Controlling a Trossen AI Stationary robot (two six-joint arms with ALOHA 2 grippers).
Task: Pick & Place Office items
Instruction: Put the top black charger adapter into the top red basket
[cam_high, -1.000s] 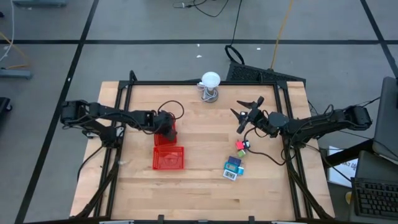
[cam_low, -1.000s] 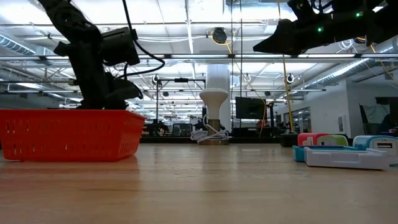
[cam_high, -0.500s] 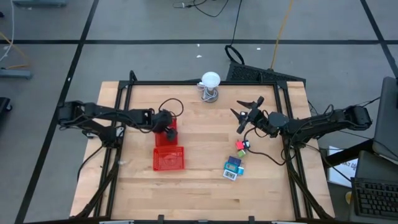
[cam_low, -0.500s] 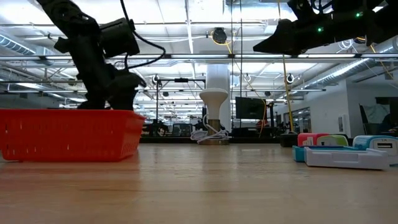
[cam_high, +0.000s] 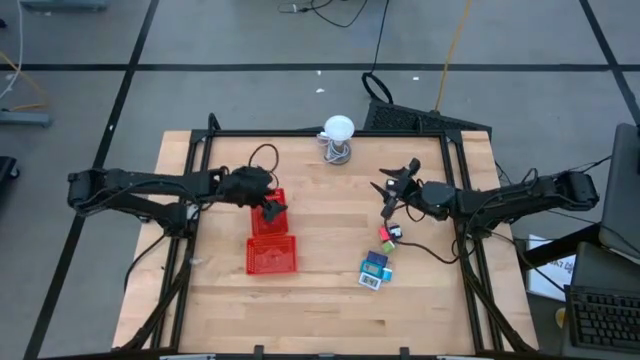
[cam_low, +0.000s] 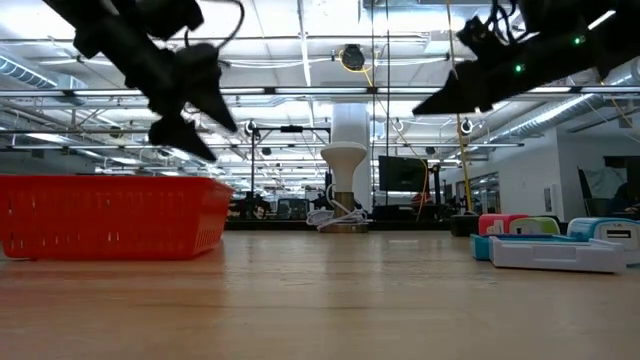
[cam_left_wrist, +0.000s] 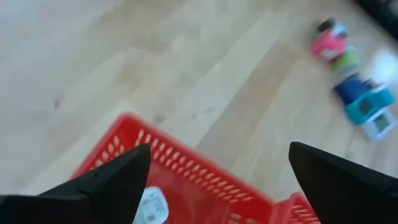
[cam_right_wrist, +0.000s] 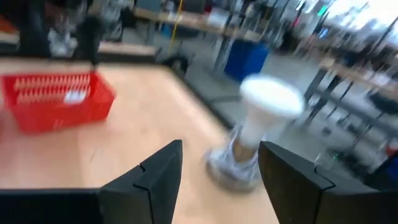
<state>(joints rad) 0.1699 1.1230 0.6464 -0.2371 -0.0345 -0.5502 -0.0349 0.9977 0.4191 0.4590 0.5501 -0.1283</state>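
My left gripper (cam_high: 272, 207) hangs open above the far red mesh tray (cam_high: 266, 218), fingers slanting down with nothing between them (cam_left_wrist: 217, 180). A small white piece (cam_left_wrist: 152, 205) lies on that tray's floor. The office items lie on the wood at the right. They are a red, pink and green cluster (cam_high: 386, 234) and, nearer the front edge, dark blue, teal and white items (cam_high: 374, 270). My right gripper (cam_high: 386, 190) is open in the air beyond that cluster, holding nothing (cam_right_wrist: 221, 180).
A second red mesh tray (cam_high: 271, 255) sits against the first, on its near side. A white lamp-like cup on a round base (cam_high: 338, 140) stands at the middle of the far edge. Bare wood (cam_high: 325, 230) lies between the trays and the items.
My left gripper has risen out of the far red tray, tipping from steeply down to a slant. My right gripper has tipped its fingers somewhat downward. The items on the right have not moved.
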